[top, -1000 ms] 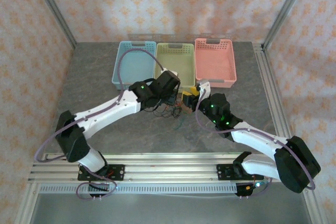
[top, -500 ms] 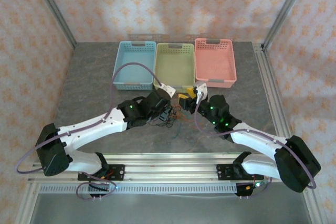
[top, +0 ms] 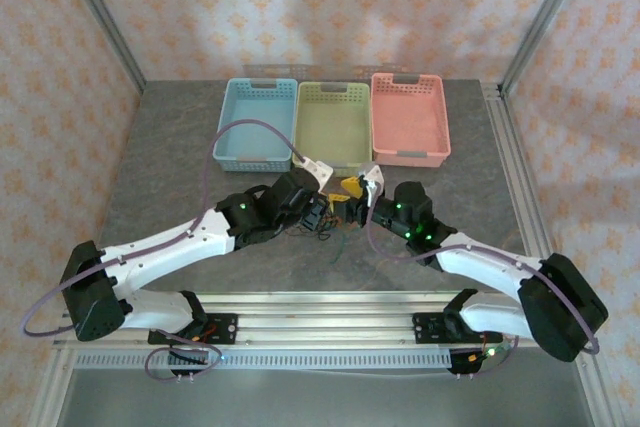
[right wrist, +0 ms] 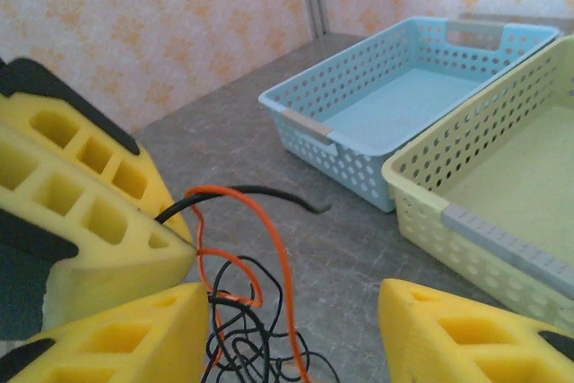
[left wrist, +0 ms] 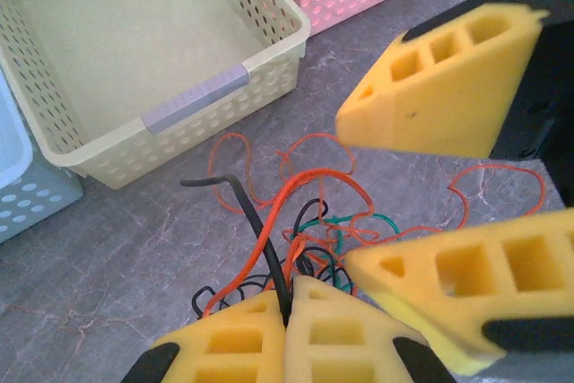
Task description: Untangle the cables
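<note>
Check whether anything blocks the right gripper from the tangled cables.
Nothing visible does. The right gripper is open, the cables lying just ahead between its jaws. The left gripper, shut on the black cable, sits close beside, not across the path.

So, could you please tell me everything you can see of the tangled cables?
The cables are a loose tangle of thin, floppy wires, orange-red, black and one green, lying on the grey table before the yellow-green basket. The left end effector is shut on a black strand; the rest sprawls in loops.
</note>
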Motion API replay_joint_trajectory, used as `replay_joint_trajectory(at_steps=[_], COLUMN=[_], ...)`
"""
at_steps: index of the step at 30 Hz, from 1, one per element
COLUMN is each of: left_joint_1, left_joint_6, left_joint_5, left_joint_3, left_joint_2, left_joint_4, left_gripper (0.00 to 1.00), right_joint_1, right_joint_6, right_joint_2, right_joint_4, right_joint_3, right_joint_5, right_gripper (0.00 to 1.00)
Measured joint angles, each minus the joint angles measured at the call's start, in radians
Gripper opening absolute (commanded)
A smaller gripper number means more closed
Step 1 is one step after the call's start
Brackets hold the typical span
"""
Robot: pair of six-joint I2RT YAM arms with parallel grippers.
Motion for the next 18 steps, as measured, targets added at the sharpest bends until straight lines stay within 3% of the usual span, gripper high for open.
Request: replay_joint_trajectory(at_steps=[9,11,14,18], left_joint_1=[0.0,-0.001,-0.007,-0.013], left_joint_6=[0.0,0.0,0.002,0.008], left_joint_5=[0.045,0.051,0.053,0.055], left_joint_3=[-0.017,-0.019,-0.019,-0.019], left_joint_2=[-0.013,-0.015,-0.015,-0.016], left_joint_4=[0.014,0.015,0.015,0.016], left_gripper=[0.0,0.0,0.0,0.0], right_joint_1=[0.008,0.008,0.008,0.008], right_joint_6=[-0.007,-0.013,-0.015,-0.007], right_joint_2=[0.029,0.029,0.029,0.018], right_joint_4=[-0.005,-0.004,-0.003,-0.009], right_joint_3=[0.009,0.01,0.01,0.01], right_joint_5=[-0.016,-0.011,0.0,0.033], right_gripper=[0.38,0.27,0.0,0.0])
